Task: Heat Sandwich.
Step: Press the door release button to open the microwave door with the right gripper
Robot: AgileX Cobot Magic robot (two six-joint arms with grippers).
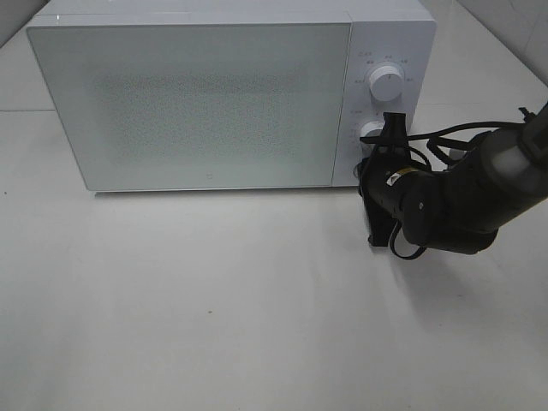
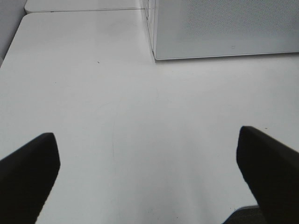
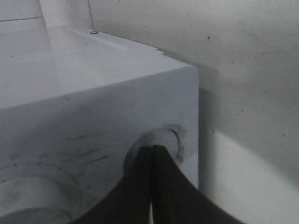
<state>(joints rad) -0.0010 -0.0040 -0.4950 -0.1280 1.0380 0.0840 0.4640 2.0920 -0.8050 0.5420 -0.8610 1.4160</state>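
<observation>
The white table (image 1: 214,325) carries a white microwave (image 1: 205,103) with its door closed. Low over bare tabletop hangs the left gripper (image 2: 145,140), jaws spread wide and holding nothing. The right gripper (image 3: 153,148) has its jaws pressed together, tips against the microwave's lower knob (image 3: 174,140). The sandwich appears in no view, so I cannot tell where it is.

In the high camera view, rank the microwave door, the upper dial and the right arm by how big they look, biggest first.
1. microwave door, by far the largest.
2. right arm, though it is likely nearer the camera, which may inflate it.
3. upper dial, clearly smallest.
</observation>
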